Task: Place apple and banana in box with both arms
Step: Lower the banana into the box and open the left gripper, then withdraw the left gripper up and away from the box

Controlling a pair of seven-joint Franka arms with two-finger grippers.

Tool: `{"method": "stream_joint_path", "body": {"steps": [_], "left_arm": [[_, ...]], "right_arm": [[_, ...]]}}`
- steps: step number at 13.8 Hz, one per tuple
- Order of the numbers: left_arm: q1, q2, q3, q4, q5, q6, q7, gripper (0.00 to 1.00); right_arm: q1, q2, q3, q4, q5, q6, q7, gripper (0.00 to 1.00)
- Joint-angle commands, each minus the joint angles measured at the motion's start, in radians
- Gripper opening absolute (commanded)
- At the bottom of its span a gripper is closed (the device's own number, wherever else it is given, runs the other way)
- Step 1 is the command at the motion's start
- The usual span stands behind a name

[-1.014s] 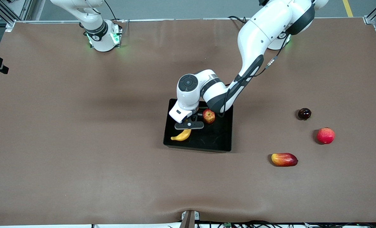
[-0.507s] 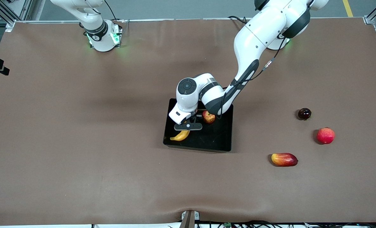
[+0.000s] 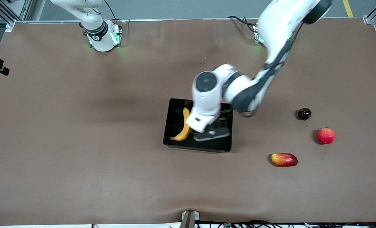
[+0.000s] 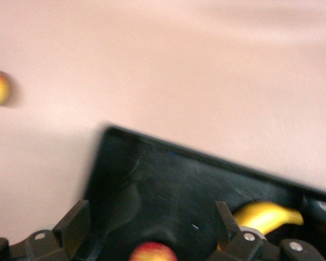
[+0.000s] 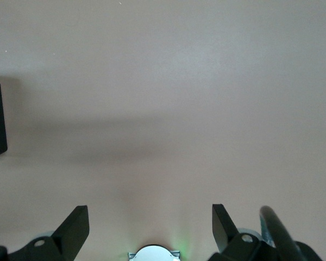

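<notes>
brown table point(image 3: 80, 142): banana point(image 3: 184, 125) in box point(image 3: 175, 142), long axis near-far.

brown-covered table with a tray and loose fruit

the table point(image 3: 80, 142) carries the black box point(image 3: 175, 143) near its middle. toward the left arm's end lie a dark round fruit point(image 3: 304, 113), a red-pink round fruit point(image 3: 325, 135) nearer the front camera, and an elongated red-yellow fruit point(image 3: 284, 159) nearer still. both arm bases stand along the table's edge farthest from the front camera.
</notes>
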Motion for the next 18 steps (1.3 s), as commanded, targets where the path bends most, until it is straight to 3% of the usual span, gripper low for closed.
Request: {"method": "stream_joint_path", "body": {"steps": [1, 5, 8, 13, 14, 17, 18], "left_arm": [[0.086, -0.139, -0.009, -0.057, -0.009, -0.076, 0.028, 1.0], [0.218, -0.274, -0.009, -0.058, -0.153, -0.2, 0.096, 1.0], [0.334, -0.357, -0.008, -0.058, -0.235, -0.311, 0.292, 1.0], [0.476, -0.448, 0.003, -0.081, -0.298, -0.389, 0.583, 1.0], [0.474, -0.477, 0.024, -0.098, -0.312, -0.397, 0.652, 1.0], [0.363, -0.601, 0.237, -0.225, -0.403, -0.394, 0.78, 1.0], [0.342, -0.641, 0.276, -0.274, -0.416, -0.391, 0.823, 1.0]], "right_arm": [[-0.017, -0.001, 0.012, 0.003, -0.006, -0.002, 0.001, 1.0], [-0.015, -0.001, 0.012, 0.001, -0.003, 0.0, 0.003, 1.0], [-0.017, -0.001, 0.012, 0.003, -0.003, 0.003, 0.003, 1.0], [-0.026, 0.002, 0.012, 0.003, -0.003, 0.006, 0.003, 1.0], [-0.026, 0.002, 0.012, 0.003, -0.003, 0.006, 0.003, 1.0], [-0.024, 0.002, 0.012, 0.003, -0.003, 0.006, 0.003, 1.0], [-0.024, 0.002, 0.012, 0.003, -0.002, 0.006, 0.003, 1.0]]}}
